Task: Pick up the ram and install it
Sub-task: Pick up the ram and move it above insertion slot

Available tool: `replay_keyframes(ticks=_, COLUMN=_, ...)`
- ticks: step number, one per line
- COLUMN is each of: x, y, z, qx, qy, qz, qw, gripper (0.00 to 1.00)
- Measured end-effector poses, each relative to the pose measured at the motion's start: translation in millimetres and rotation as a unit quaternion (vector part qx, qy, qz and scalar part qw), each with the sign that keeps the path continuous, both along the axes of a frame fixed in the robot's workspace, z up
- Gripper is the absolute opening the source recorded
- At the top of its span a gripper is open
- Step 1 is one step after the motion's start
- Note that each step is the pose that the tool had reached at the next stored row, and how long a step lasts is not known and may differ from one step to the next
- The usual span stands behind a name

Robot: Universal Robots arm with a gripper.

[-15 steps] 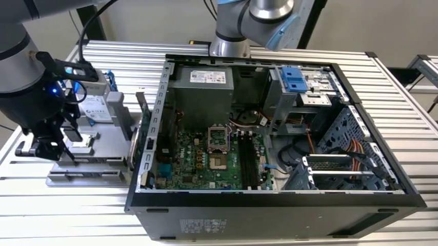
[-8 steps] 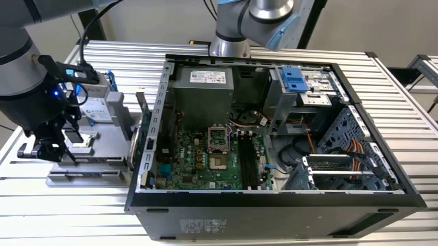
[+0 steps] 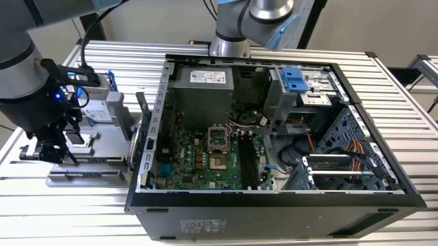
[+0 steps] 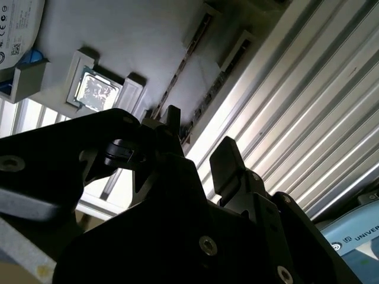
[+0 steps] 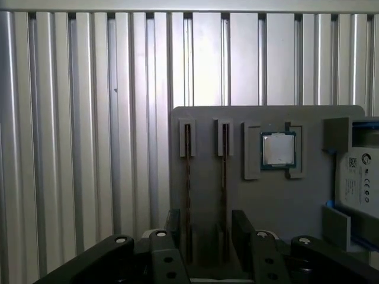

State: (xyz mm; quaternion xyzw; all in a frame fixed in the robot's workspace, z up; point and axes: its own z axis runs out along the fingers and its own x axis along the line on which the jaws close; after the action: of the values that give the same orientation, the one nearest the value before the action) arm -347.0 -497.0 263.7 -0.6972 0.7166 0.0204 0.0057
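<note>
Two ram sticks stand on edge in slots of a grey holder tray (image 5: 201,121), one ram (image 5: 188,189) beside the other (image 5: 224,189). In the second wrist view they show as thin dark strips (image 4: 190,54). My gripper (image 5: 207,242) hovers open just over the near end of the tray, and both sticks run into the gap between its black fingers (image 5: 243,234). In the exterior view the gripper (image 3: 48,151) hangs at the front left corner of the tray (image 3: 102,141), left of the open computer case (image 3: 274,200). Nothing is held.
On the same tray lie a square silver processor (image 5: 278,149) and a hard drive with blue rails (image 5: 361,183). The motherboard (image 3: 205,164) inside the case has long black slots (image 3: 247,161). A second arm's base (image 3: 233,38) stands behind the case on the ribbed metal table (image 3: 411,118).
</note>
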Motion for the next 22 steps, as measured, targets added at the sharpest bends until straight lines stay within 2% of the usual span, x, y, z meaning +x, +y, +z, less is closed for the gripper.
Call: replay_keyframes(ticks=22, x=0.0, y=0.0, z=-12.2, qx=0.0000, qy=0.0000, qz=0.001, qw=1.0000, gripper=1.00)
